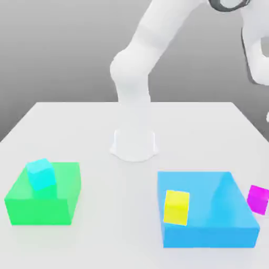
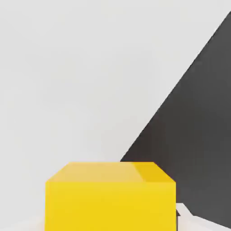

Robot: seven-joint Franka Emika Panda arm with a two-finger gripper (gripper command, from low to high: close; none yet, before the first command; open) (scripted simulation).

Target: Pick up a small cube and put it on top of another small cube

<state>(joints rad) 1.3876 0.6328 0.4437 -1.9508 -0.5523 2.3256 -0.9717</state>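
Note:
A small cyan cube (image 1: 41,174) rests tilted on top of a large green block (image 1: 44,197) at the exterior view's left. On the near left part of a large blue block (image 1: 210,210) sits a small yellow cube (image 1: 176,207). A small magenta cube (image 1: 258,199) lies against that block's right side. The arm (image 1: 137,68) rises from its white base (image 1: 134,144) and leaves the picture at the top right. In the hand view, a yellow cube (image 2: 110,196) stands close in front of the camera.
The white table (image 1: 134,118) stretches between the two large blocks and around the base. In the hand view the table's edge (image 2: 176,97) runs diagonally, with dark floor (image 2: 203,135) beyond it.

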